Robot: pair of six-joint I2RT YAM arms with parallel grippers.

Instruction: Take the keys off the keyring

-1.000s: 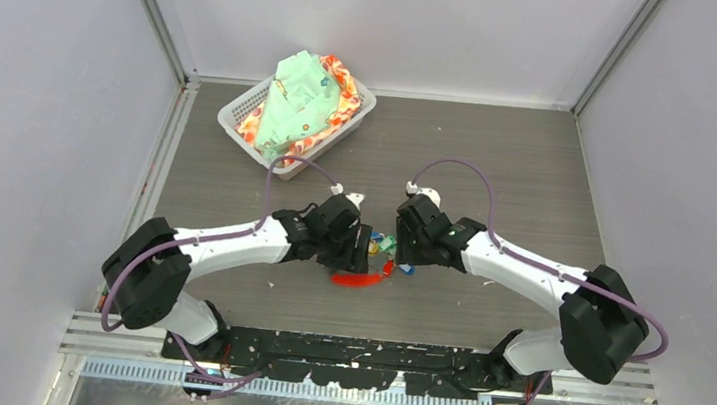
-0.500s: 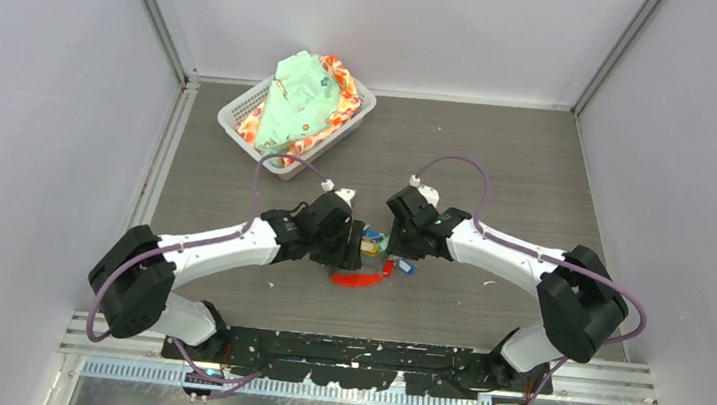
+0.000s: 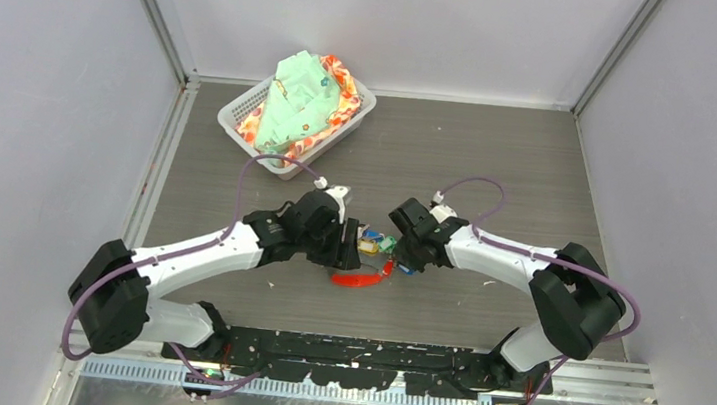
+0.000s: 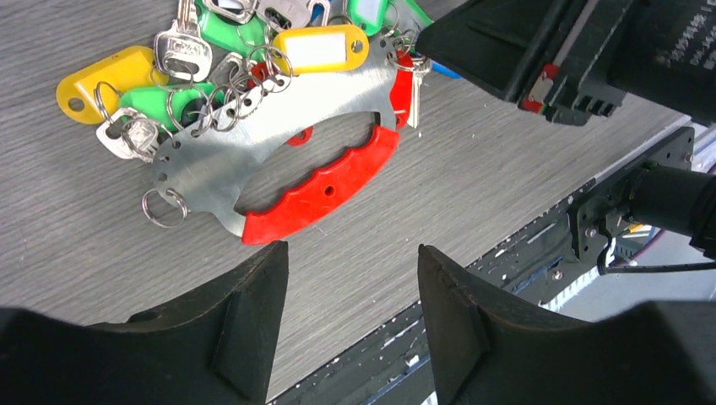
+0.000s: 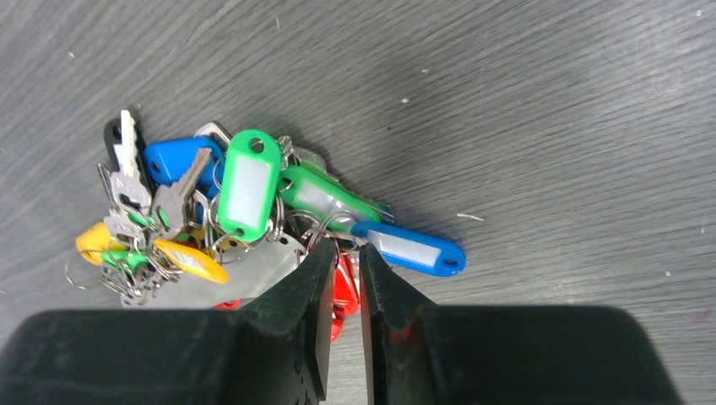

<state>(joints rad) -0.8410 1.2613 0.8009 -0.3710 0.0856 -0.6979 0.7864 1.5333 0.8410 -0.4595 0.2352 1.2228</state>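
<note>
Silvery keys and bright tags in a heap, a gripper on either side

Keys (image 5: 245, 190) lie bunched on the grey table (image 3: 499, 167), threaded onto the keyring (image 4: 253, 139), a flat metal plate with a red grip. Left gripper (image 4: 350, 261) is spread wide with nothing in it, and the red grip lies just beyond its fingertips. Right gripper (image 5: 342, 253) is down at the opposite side of the bunch beside the blue tag, fingers nearly together. Something red shows through the sliver of gap; can't tell whether it's pinched.
</note>
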